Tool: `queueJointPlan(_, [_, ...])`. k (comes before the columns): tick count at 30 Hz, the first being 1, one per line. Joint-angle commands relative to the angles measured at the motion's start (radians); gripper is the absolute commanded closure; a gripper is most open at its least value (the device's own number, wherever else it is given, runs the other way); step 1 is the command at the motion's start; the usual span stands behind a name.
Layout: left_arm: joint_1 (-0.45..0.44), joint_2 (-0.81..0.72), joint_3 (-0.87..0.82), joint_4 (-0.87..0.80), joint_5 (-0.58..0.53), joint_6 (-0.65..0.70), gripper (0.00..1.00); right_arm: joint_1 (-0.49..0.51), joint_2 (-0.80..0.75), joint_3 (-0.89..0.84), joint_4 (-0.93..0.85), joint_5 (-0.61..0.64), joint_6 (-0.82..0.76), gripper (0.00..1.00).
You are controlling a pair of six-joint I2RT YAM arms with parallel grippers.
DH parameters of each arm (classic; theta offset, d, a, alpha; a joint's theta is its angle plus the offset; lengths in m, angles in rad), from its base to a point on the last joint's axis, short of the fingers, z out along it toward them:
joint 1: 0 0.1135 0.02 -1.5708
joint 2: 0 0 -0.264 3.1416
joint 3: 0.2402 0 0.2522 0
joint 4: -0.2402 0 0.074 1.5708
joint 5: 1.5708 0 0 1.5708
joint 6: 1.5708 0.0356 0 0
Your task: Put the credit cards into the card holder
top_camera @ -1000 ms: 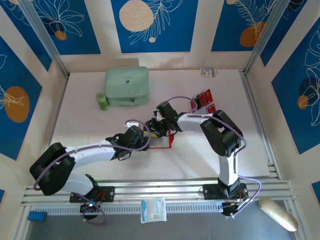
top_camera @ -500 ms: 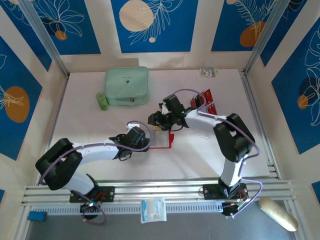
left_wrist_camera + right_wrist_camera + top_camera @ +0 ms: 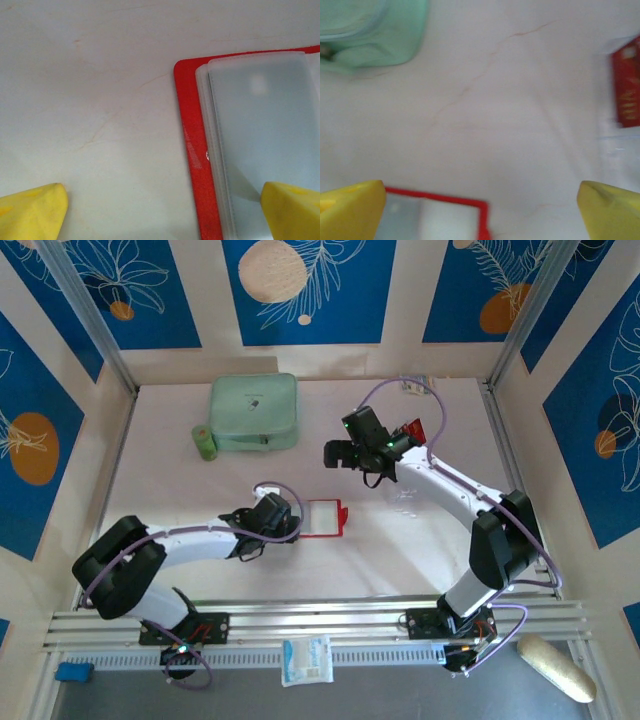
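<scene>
Table (image 3: 190, 505): pale, blue-panelled walls (image 3: 310, 300).
Card holder (image 3: 322, 518): centre, open.
Credit cards (image 3: 408, 435): two o'clock.
Left gripper (image 3: 162, 205): spread, straddling holder's nine-o'clock edge.
Right gripper (image 3: 334, 453): spread, empty.
Risk: loose sleeves (image 3: 260, 130) could shift, jamming cards.

The open red card holder (image 3: 192, 150) lies flat on the pale bench (image 3: 90, 90), its clear sleeves (image 3: 260, 125) facing up. The left claw (image 3: 162, 210) is spread wide, its yellow fingertips (image 3: 30, 210) far apart, with one over the sleeves.

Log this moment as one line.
card holder: open, sleeves up | left gripper: open, straddling its edge | right gripper: open, empty, above table | credit cards: away from holder, right side
</scene>
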Motion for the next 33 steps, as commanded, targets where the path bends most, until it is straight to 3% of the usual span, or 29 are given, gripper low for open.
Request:
queueJointPlan(1, [0.005,0.008,-0.017,0.008,-0.021,-0.015,0.02,-0.02,-0.026,0.027,-0.078,0.205,-0.056,0.01])
queueJointPlan(3, [0.005,0.006,-0.018,0.004,-0.023,-0.015,0.02,-0.058,-0.032,0.022,-0.082,0.186,-0.045,0.01])
queueJointPlan(8, [0.004,0.006,-0.024,0.004,-0.029,-0.016,0.02,-0.187,-0.041,0.007,-0.077,-0.041,-0.056,0.01])
queueJointPlan(12, [0.005,0.006,-0.027,0.004,-0.03,-0.019,0.01,-0.255,-0.027,-0.004,-0.053,-0.143,-0.087,0.02])
queueJointPlan(17, [0.005,0.008,-0.027,0.006,-0.03,-0.021,0.02,-0.314,0.054,0.035,-0.082,-0.189,-0.1,0.2])
queueJointPlan(25, [0.005,0.014,-0.032,0.013,-0.029,-0.023,0.02,-0.322,0.175,0.13,-0.128,-0.165,-0.127,0.66])
queueJointPlan(33, [0.005,0.017,-0.035,0.016,-0.032,-0.023,0.02,-0.302,0.297,0.259,-0.188,-0.053,-0.166,0.69])
